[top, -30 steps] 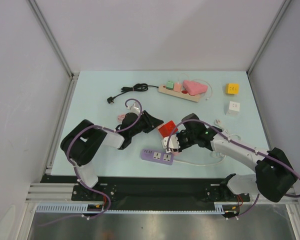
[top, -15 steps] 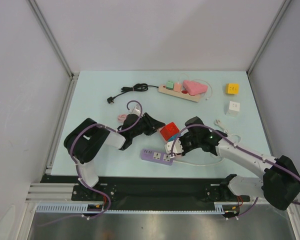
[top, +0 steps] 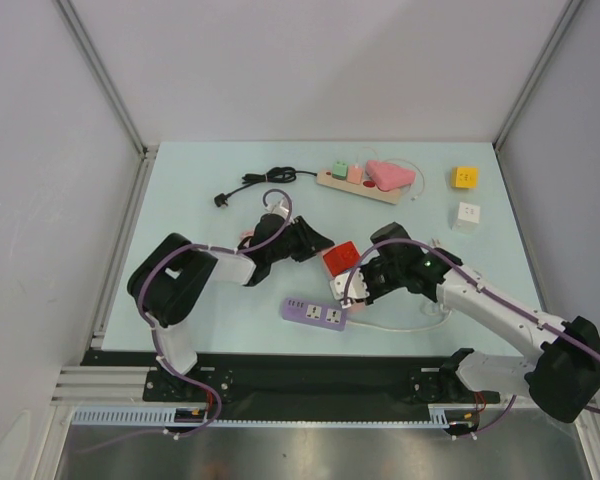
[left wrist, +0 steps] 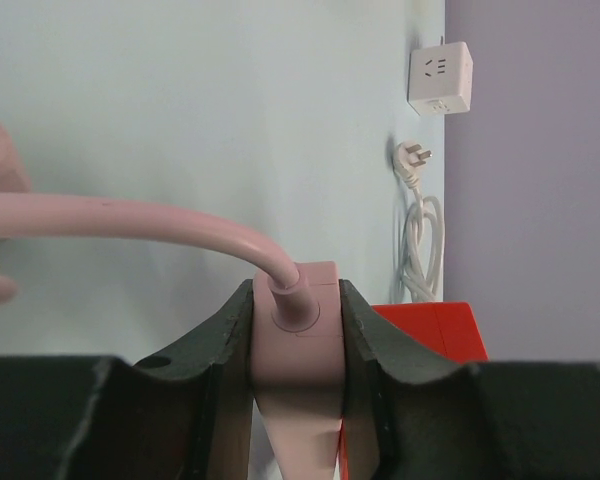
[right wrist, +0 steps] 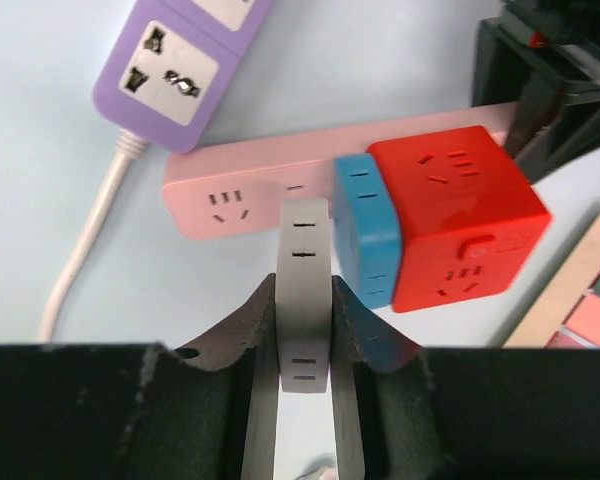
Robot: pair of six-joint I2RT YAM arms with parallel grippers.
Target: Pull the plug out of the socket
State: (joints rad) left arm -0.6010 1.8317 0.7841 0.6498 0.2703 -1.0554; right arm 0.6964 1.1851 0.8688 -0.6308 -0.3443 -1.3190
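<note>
Right gripper (right wrist: 305, 288) is clamped tight on the grey plug (right wrist: 305, 230), one finger on each flat side. The plug's far end is lifted clear of the face of the pink strip (right wrist: 230, 195), just ahead of the fingertips. The pins are no longer seated. Just to the right of that gripper, on the same strip, there's a blue adapter (right wrist: 365, 225) right next to the bared socket, with a red cube (right wrist: 450, 215) butted up against its other side. Purple strip (right wrist: 180, 60) lies further ahead and off to its left, apart from the pink one. Left gripper (left wrist: 295, 295) is closed on the cable end of the pink strip, pink cable (left wrist: 130, 215) curving off to its left, red cube just beside its right finger
</note>
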